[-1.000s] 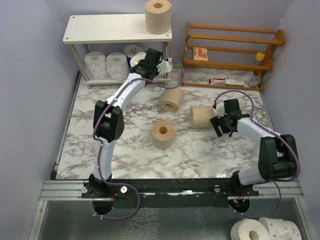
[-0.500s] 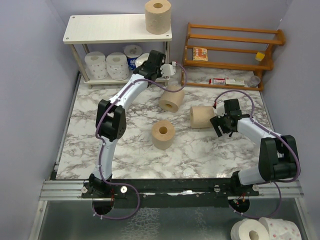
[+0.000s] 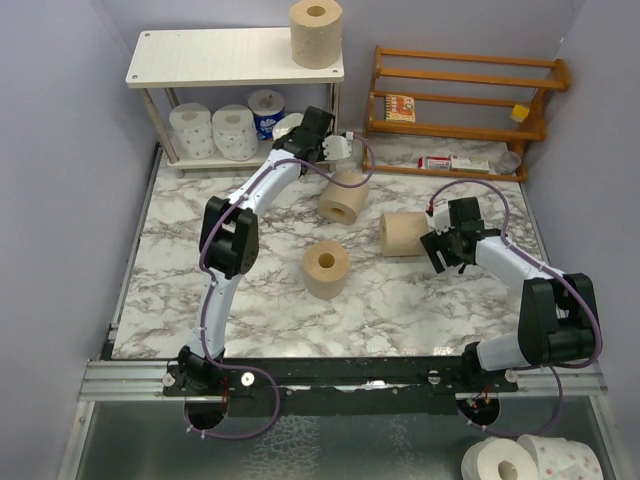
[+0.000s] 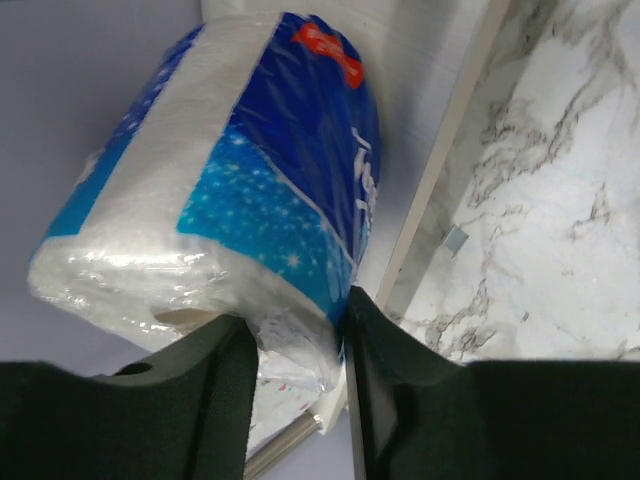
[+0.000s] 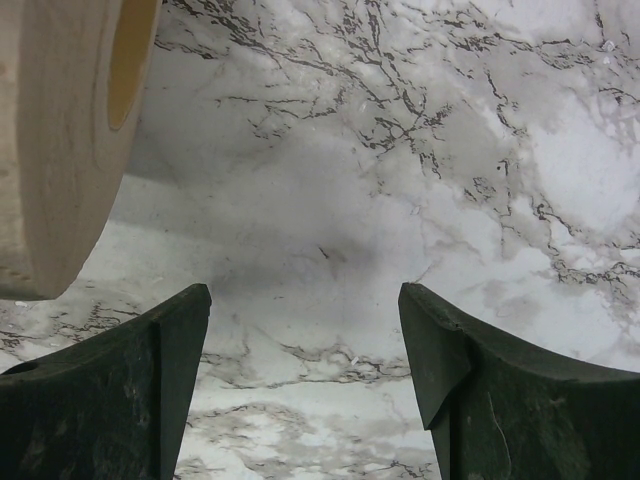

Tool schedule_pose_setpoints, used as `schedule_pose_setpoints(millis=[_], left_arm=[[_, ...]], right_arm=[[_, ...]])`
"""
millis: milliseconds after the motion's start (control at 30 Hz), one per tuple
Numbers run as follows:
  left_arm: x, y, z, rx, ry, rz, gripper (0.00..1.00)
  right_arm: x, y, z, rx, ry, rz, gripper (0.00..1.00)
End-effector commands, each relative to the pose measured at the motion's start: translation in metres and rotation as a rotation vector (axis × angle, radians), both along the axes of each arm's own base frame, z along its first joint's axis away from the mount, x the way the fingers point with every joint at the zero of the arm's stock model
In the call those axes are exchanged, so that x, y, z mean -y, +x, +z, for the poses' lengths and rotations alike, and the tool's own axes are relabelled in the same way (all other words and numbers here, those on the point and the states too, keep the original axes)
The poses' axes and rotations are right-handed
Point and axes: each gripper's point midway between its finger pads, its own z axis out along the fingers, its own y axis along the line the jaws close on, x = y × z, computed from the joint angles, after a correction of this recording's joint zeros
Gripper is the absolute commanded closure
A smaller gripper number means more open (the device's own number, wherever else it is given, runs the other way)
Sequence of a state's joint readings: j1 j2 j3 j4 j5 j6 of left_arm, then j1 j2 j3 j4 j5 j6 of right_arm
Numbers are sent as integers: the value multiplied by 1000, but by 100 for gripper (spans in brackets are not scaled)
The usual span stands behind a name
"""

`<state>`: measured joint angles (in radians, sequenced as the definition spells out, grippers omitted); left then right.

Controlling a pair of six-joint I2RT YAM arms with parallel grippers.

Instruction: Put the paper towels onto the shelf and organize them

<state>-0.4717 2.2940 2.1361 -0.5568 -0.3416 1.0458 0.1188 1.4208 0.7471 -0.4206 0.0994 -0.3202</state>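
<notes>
Blue-wrapped roll [image 4: 250, 180] being released by L pincer [image 4: 295, 330], now further right; R pincer [image 5: 303, 295] spread.

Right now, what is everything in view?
tan rolls: four, tan-brown; one on shelf top, three on table
dotted rolls: two, white with pink, lower shelf tier
blue-wrapped rolls: two, blue; one on lower tier, one in left gripper
shelf: one, white, far left
wooden rack: one, orange-brown, far right, holding small items
table: one, marble
spare rolls: two, white, below table's near right corner
left gripper: black, opening around a blue-wrapped roll
right gripper: black, open beside a tan roll
</notes>
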Motion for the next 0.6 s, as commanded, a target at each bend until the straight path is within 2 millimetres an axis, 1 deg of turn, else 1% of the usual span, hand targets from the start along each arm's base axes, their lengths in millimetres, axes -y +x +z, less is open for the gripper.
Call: schedule_pose_setpoints(millis=[0,33,67,167,200,300,433,500,567], left_arm=[[6,11,25,80,1,17,53],[6,12,27,85,-1,18,44],[7,13,29,92,-4,19,31],[9,14,35,107,-10,15,4],[9,15,37,113,-11,15,1],[10,17,46,143,-21,20,1],[13,19,67,220,-57,31,1],[19,14,85,263,-79,21,1],[28,1,100,281,-104,0,1]], right_arm=[[-1,-1,5,12,-2,14,23],[-1,-1,5,13,-1,14,23],[-2,-1,6,15,-1,17,23],[-2,-1,5,12,2,18,23],[-2,-1,5,11,1,17,23],[-2,-1,4,11,2,19,23],[-4,-1,5,10,8,23,23],[-4,-1,5,10,10,25,23],[-4,-1,5,11,9,24,23]])
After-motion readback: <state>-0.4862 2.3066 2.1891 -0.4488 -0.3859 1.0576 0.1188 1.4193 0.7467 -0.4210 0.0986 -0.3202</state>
